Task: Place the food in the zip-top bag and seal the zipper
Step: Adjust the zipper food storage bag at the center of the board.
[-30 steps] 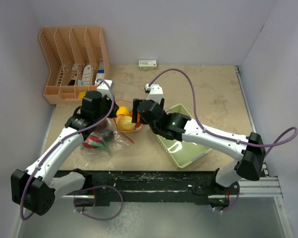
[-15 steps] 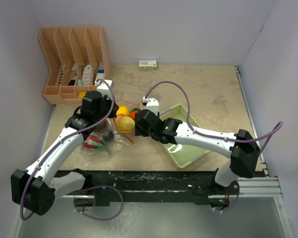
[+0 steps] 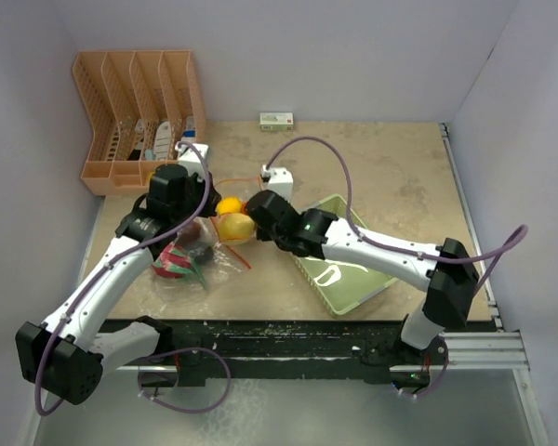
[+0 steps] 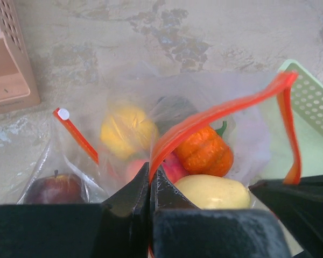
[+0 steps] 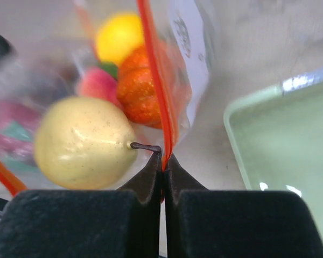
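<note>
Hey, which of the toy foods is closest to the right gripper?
The pale yellow pear; its dark stem nearly touches the right gripper, while the orange pumpkin and yellow lemon sit farther back.

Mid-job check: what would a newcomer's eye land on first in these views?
The left tool and right tool are each shut on the orange-red zipper, holding up the mouth of the zip-top bag mid-table. Through the clear plastic show a pale pear and an orange pumpkin; a green tray lies alongside.

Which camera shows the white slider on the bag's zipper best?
The left wrist view: the white slider shows clearly at the end of the orange-red zipper. The right wrist view shows only strip, no slider. In the top view it is too small to find.
</note>
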`<state>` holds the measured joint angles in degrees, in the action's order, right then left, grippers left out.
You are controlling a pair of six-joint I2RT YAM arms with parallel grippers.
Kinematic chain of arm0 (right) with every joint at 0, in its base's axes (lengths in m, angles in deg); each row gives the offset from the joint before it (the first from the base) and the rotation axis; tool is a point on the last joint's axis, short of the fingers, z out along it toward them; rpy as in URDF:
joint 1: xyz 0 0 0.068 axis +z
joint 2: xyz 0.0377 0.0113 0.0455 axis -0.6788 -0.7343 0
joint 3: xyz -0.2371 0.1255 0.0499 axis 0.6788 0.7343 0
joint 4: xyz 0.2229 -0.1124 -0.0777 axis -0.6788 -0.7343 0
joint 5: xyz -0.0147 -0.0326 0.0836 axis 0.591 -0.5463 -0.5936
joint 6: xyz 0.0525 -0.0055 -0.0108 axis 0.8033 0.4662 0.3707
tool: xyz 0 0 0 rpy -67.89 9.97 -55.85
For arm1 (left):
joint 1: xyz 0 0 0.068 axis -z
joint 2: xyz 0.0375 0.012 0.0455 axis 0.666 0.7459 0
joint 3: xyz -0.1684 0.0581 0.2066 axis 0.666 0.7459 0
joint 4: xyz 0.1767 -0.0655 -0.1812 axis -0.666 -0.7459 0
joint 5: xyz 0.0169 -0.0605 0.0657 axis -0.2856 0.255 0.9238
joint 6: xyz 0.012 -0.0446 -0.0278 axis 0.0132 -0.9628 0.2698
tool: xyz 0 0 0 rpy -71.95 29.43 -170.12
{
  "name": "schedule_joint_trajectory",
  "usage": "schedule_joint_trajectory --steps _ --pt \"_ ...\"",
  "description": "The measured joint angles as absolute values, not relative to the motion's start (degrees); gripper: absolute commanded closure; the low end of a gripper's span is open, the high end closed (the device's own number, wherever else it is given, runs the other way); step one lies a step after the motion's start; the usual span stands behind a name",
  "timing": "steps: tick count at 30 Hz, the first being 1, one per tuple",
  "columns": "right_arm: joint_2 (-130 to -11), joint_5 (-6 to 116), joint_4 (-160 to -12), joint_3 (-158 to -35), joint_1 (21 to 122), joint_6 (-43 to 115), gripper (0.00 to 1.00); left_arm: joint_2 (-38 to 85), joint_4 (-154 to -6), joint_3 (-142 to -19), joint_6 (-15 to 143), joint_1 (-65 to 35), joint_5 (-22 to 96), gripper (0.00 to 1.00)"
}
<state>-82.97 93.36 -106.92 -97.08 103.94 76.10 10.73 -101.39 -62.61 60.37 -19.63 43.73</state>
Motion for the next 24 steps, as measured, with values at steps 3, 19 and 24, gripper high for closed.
schedule_joint_trajectory --steps 3,19,24 --pt "-82.5 93.4 -109.3 -106.5 102.8 70.8 1.0 10.7 -103.4 -65.9 60.8 -19.6 43.7 1.0" --pt "-85.8 71.5 -109.0 -115.7 93.3 61.5 1.0 9.6 -105.4 -71.2 61.4 -19.6 40.5 1.0" --pt "-89.4 66.4 -108.5 -112.9 93.0 61.8 1.0 10.4 -103.4 -71.2 61.4 -19.6 40.4 1.0"
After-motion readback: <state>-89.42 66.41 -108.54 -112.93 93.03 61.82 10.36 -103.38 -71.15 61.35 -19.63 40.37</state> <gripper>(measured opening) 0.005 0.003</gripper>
